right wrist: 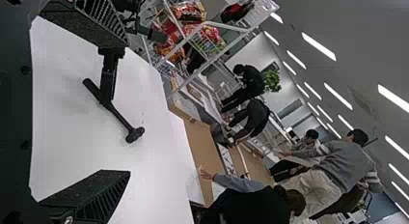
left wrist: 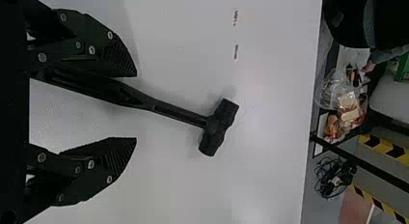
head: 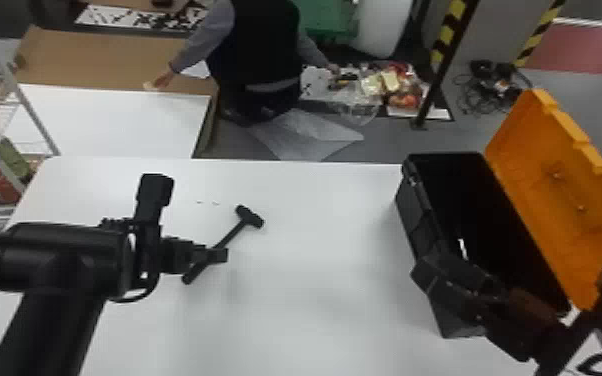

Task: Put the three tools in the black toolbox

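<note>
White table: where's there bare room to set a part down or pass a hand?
Widest patch: tabletop between hammer and black toolbox. Smaller one: between hammer head and far edge. Crowded: hammer handle, with the left gripper over it, and the toolbox's near end, by the right gripper.

The hammer (left wrist: 178,114) between the black jaws of the left gripper (head: 219,255) is black too. The table (head: 315,250) under them is white. By the right gripper's (head: 427,272) jaws, the toolbox (head: 412,212) looks black, maybe dark grey, with an orange lid (head: 565,195). Far past them, posts (head: 448,37) have yellow and black stripes.
</note>
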`<state>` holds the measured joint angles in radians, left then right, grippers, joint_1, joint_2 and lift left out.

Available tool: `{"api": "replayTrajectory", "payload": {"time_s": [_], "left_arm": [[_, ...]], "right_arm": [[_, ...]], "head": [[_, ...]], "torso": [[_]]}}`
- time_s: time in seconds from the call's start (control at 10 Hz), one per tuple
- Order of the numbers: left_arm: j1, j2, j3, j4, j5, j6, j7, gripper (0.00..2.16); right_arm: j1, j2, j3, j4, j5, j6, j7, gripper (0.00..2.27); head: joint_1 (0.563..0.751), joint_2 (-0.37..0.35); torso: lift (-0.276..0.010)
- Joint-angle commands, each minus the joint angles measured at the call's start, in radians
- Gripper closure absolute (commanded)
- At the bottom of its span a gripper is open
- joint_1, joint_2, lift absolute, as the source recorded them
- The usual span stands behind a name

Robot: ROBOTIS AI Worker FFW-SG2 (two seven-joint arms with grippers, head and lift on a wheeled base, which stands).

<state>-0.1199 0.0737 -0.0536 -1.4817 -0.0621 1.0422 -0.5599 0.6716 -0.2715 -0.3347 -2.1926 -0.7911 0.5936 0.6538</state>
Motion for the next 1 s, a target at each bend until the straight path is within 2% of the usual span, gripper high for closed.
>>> {"api": "replayTrajectory", "payload": {"time_s": [0.0, 0.1, 0.2, 0.3, 0.4, 0.6, 0.9], "left_arm": [[-0.003, 0.000, 0.000, 0.001, -0.015, 0.003, 0.000, 1.55], [-0.003, 0.000, 0.000, 0.001, -0.016, 0.016, 0.008, 1.80], [-0.001, 0.000, -0.002, 0.000, -0.016, 0.019, 0.006, 1.80], [0.002, 0.000, 0.001, -0.002, -0.010, 0.022, 0.008, 1.96], [0.005, -0.002, 0.003, -0.009, 0.002, 0.037, 0.008, 1.97], [0.029, -0.003, 0.000, -0.075, 0.031, 0.049, 0.012, 1.97], [0.059, -0.002, 0.000, -0.206, 0.130, 0.123, 0.015, 1.97]], "right_arm": [[-0.003, 0.002, 0.002, 0.007, 0.000, -0.005, 0.000, 0.06], [-0.004, 0.002, 0.003, 0.008, 0.000, -0.011, -0.002, 0.06], [-0.004, 0.003, 0.005, 0.010, 0.000, -0.021, -0.005, 0.06], [-0.004, 0.003, 0.005, 0.010, 0.000, -0.024, -0.005, 0.06], [-0.004, 0.003, 0.005, 0.011, 0.000, -0.024, -0.005, 0.06], [-0.006, 0.003, 0.003, 0.014, 0.001, -0.024, -0.003, 0.06], [-0.010, 0.003, -0.004, 0.014, 0.000, -0.027, -0.003, 0.06]], "head": [[0.695, -0.085], [0.695, -0.081], [0.695, -0.077], [0.695, -0.077], [0.695, -0.078], [0.695, -0.086], [0.695, -0.115]], "torso": [[-0.055], [-0.055], [-0.055], [-0.055], [-0.055], [-0.055], [-0.055]]}}
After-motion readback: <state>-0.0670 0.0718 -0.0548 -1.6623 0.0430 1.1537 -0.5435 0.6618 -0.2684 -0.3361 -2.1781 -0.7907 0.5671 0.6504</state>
